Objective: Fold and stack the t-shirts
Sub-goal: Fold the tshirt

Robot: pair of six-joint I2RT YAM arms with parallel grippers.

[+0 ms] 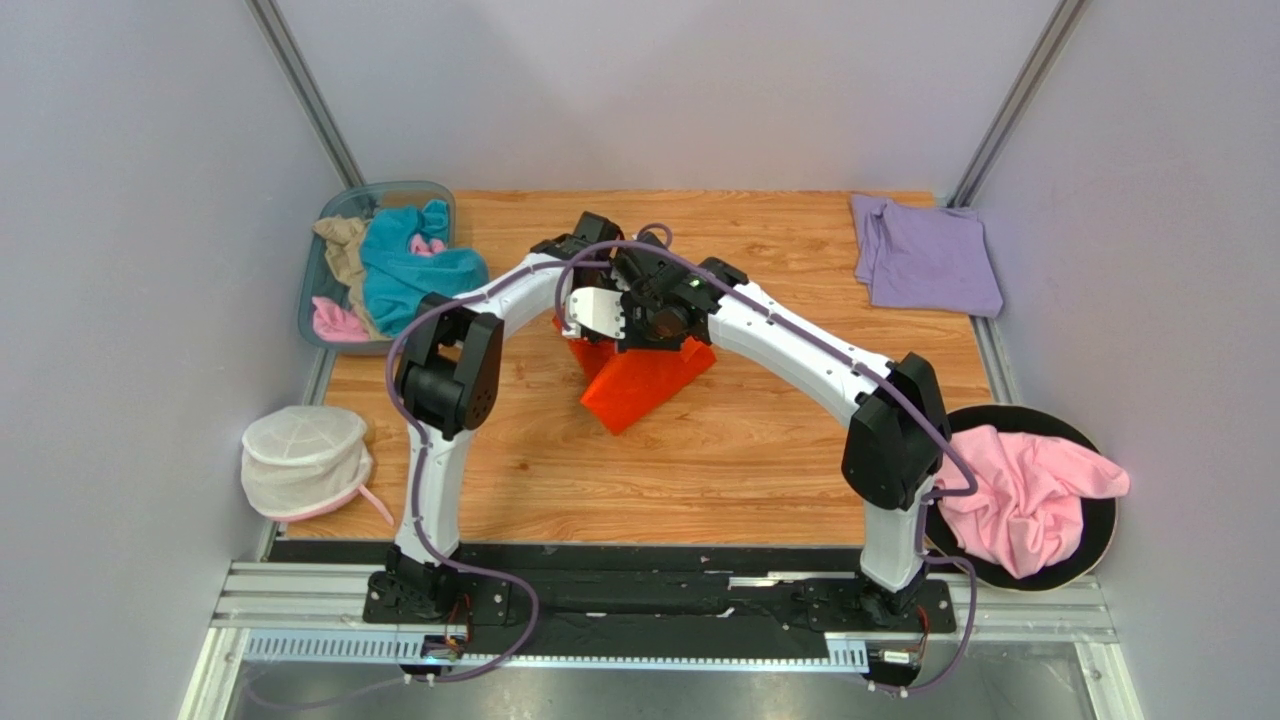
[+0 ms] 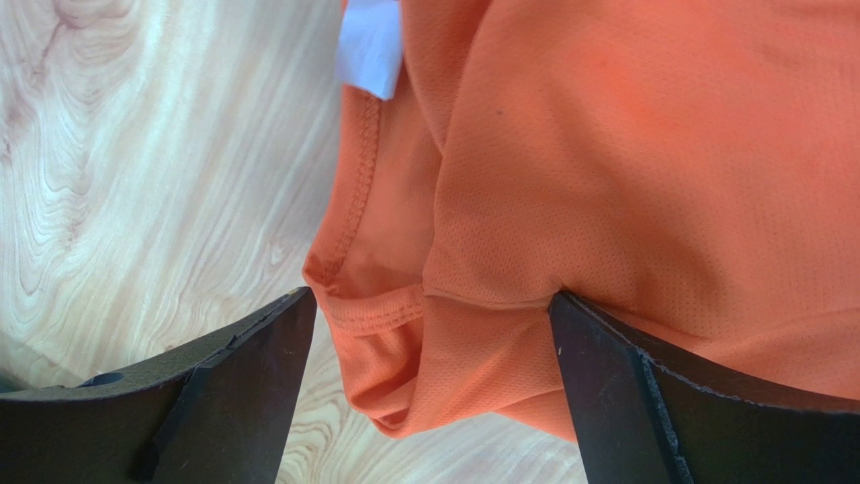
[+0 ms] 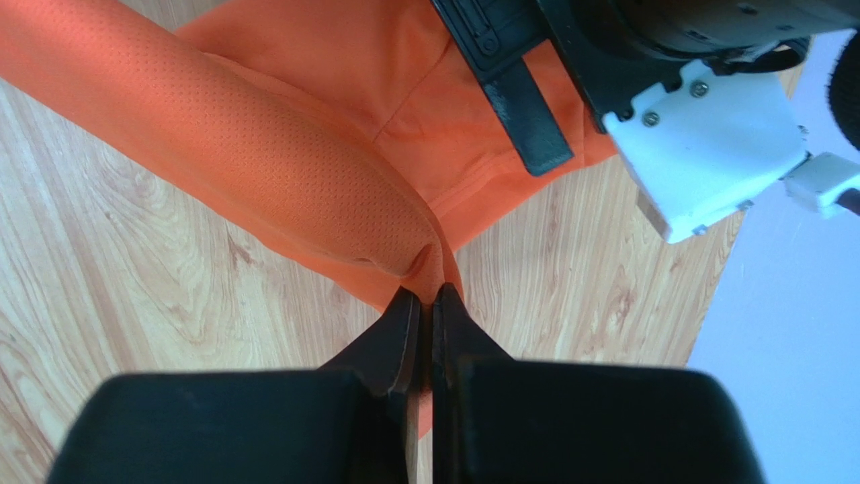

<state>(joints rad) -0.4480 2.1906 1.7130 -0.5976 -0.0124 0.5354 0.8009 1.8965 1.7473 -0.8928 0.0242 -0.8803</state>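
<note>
The bright orange t-shirt lies bunched at the middle of the wooden table. Both grippers meet over its far edge. My left gripper is open, its fingers wide apart on either side of a hemmed fold of the orange shirt. My right gripper is shut on a pinch of the orange shirt. The lavender t-shirt lies folded at the far right corner. A pink t-shirt lies crumpled on a black round tray at the right.
A grey bin at the far left holds teal, tan and pink shirts. The white round mesh pouch sits off the table's left edge. The left arm's wrist shows in the right wrist view.
</note>
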